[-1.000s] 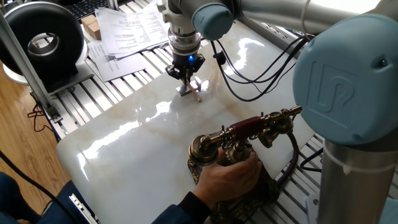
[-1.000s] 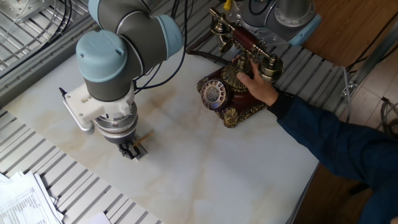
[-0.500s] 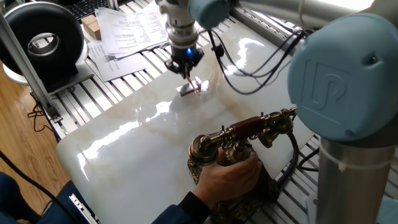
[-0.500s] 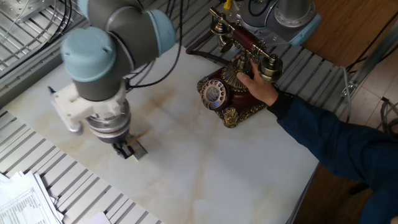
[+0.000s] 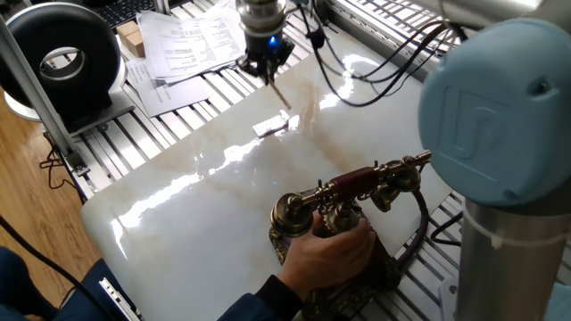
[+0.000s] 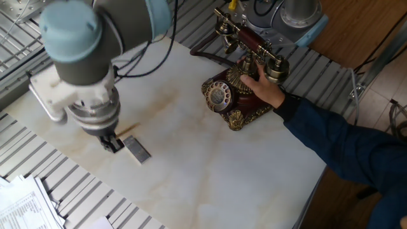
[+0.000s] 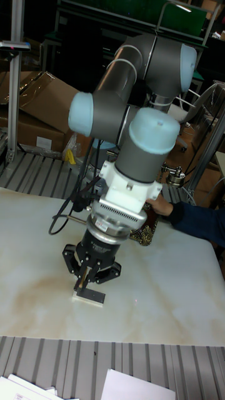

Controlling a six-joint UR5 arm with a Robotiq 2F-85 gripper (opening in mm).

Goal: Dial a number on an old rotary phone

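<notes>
Nearby, tool [image 7: 88,275] clamped on thin stick [image 5: 280,96], grey block [image 6: 137,149] beneath, person's hand [image 5: 332,251] on rotary phone [image 6: 234,95].

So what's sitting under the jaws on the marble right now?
A small grey block lies on the marble tabletop; the gripper holds a thin stick. The stick's tip contact is unclear.

Bright overhead light throws white glare streaks across the glossy desk [image 5: 178,192] in one fixed view. The tall fixed view is dimmer, its background dark. The moving arm [image 6: 76,38] looks slightly motion-blurred.
</notes>
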